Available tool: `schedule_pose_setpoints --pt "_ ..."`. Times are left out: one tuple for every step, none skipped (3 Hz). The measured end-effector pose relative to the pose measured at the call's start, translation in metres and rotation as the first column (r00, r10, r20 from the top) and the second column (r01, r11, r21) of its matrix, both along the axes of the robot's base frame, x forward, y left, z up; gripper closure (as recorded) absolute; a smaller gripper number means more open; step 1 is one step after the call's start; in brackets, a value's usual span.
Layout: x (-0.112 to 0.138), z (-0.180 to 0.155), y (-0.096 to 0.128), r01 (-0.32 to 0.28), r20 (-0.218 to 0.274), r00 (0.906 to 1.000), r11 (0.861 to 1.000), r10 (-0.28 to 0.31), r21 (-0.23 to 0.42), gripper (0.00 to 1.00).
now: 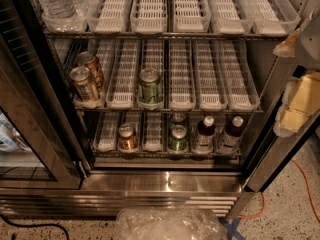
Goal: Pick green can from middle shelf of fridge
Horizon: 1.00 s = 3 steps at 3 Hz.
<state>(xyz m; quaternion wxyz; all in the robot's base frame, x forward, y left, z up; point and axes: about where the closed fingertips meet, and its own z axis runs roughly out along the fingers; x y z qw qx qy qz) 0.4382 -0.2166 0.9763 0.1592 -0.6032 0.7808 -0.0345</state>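
Observation:
The fridge (pixel 165 181) stands in front of me with its left glass door (pixel 30 134) closed and the section right of it open. The green can (pixel 150 86) stands upright at the front of a centre lane tray on the middle shelf (pixel 215 106). Two copper cans (pixel 85 84) stand in the leftmost lane of the same shelf. My gripper (pixel 295 91) is at the right edge of the view, outside the fridge beside its right frame, well to the right of the green can and not touching it.
The bottom shelf holds a copper can (pixel 127 138), two green cans (pixel 177 136) and two dark bottles with white caps (pixel 204 134). Water bottles (pixel 55 1) stand top left. A crumpled clear plastic cover (pixel 170 224) lies low in front. An orange cable (pixel 305 184) runs on the floor.

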Motion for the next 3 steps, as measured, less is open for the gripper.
schedule_pose_setpoints --pt "0.0 0.0 0.0 0.001 0.002 1.0 1.0 -0.001 0.001 0.0" --pt "-0.008 -0.001 0.015 -0.033 -0.003 0.9995 0.997 0.033 0.071 0.0" --pt "-0.033 -0.011 0.039 -0.082 -0.01 0.9962 0.975 0.086 0.206 0.0"
